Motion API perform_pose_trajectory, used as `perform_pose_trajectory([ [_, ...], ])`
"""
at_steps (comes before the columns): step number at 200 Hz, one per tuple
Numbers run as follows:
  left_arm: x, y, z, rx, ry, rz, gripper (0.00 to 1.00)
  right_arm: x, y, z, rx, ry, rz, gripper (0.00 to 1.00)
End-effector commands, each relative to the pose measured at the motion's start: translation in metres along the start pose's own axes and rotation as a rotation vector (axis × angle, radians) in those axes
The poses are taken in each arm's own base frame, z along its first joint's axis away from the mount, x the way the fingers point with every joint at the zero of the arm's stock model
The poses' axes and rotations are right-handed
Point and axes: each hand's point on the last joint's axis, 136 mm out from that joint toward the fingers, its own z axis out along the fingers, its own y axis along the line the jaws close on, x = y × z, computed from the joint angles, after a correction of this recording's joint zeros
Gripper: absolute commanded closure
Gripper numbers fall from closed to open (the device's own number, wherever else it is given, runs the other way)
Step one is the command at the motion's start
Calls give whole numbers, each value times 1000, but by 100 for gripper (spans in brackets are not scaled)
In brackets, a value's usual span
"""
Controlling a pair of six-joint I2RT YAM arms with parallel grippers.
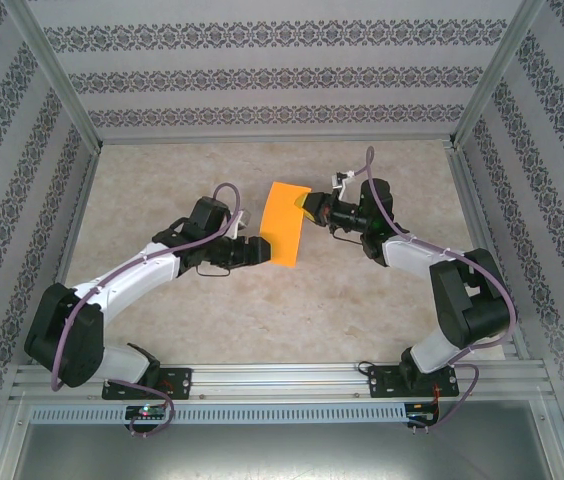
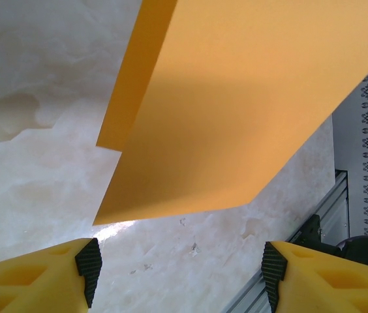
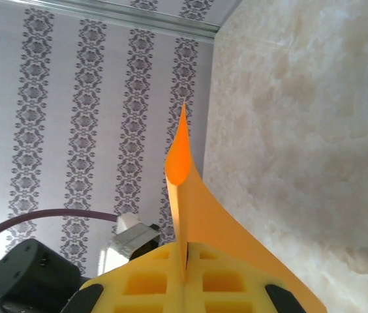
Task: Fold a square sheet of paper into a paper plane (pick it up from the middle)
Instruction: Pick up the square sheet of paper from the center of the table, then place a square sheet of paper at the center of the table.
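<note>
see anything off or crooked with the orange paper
The orange paper is held folded in the shut right gripper, and its two layers' edges sit offset rather than lined up. No tears or spills show.

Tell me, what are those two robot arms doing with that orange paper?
They are working on folding a paper plane. The right claw is pinched shut on one edge of the orange paper, holding it up over the table. The paper looks folded over into two layers, not a plane yet. The left claw is open, its fingers apart just short of the paper, not gripping it.
</note>
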Motion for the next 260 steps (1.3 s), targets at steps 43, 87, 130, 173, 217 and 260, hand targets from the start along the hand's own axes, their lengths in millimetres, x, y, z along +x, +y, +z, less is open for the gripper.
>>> perform_pose_trajectory([
  [43, -17, -7, -1, 49, -67, 6, 30, 1, 32, -8, -87, -5, -28, 100],
  [87, -25, -15, 1, 89, -90, 14, 30, 2, 36, -5, -91, 0, -24, 100],
  [130, -23, -23, -10, 99, -91, 36, 34, 2, 25, -4, -51, -3, -25, 100],
  [173, -17, -21, -13, 88, -76, 28, 48, 1, 14, -5, -31, -5, -22, 100],
  [217, -15, -20, -13, 80, -59, 22, 78, 3, 7, -2, -22, 8, -16, 100],
  [260, -6, -14, -13, 52, -26, 4, 94, 9, -10, 9, 3, 35, -1, 100],
])
